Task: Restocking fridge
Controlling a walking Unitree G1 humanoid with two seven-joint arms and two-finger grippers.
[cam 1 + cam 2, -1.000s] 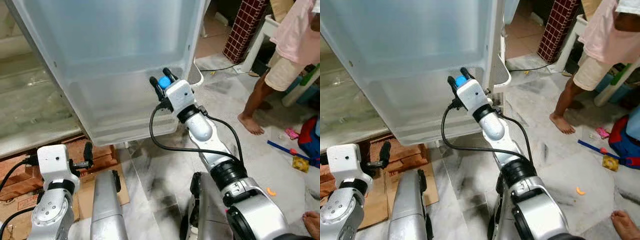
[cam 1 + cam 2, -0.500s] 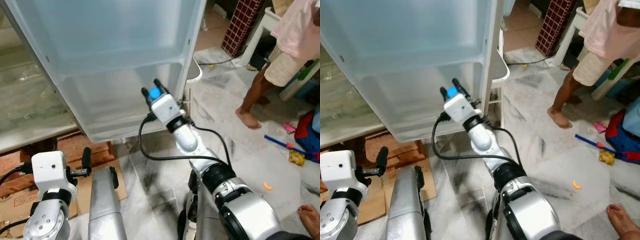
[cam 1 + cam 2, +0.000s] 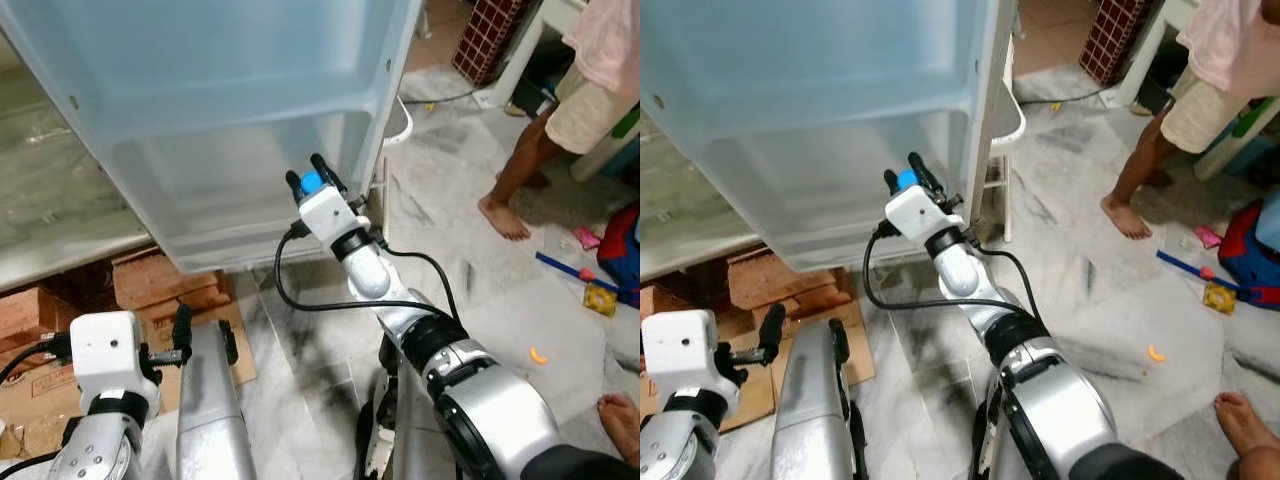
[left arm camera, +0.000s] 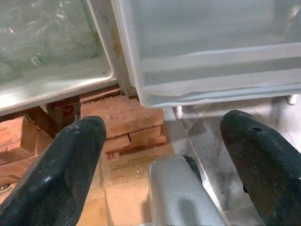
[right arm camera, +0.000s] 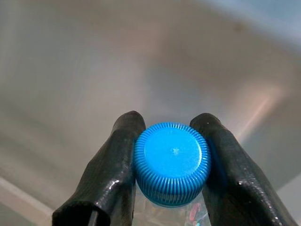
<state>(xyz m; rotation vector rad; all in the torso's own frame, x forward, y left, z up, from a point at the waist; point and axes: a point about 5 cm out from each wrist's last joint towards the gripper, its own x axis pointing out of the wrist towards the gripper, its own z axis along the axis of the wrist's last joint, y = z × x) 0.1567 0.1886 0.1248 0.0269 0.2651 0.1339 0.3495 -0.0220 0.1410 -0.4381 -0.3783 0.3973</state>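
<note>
Right arm: we see it stretched forward and upward from the shoulder, elbow bent, a black cable looping beside it, wrist raised toward the open fridge door [image 3: 230, 110].
Right gripper [image 3: 312, 178]: its two black fingers [image 5: 115, 165] pinch a bottle by its blue cap [image 5: 171, 162], one finger pressed on either side of the ribbed rim.
Bottle: we make out only the cap and a hint of clear neck below it; it is held just in front of the door's lower shelf [image 3: 240, 215].
Left arm: we see it low, forearm pointing forward over the floor.
Left gripper [image 4: 164, 155]: fingers [image 4: 56, 174] spread wide apart with nothing between them, hanging above cardboard [image 4: 131, 160] and bricks [image 4: 117, 115] under the fridge.
Person: we see bare legs [image 3: 520, 185] and a pink shirt on the tiled floor [image 3: 470, 250] to the right, well apart from the arm.
</note>
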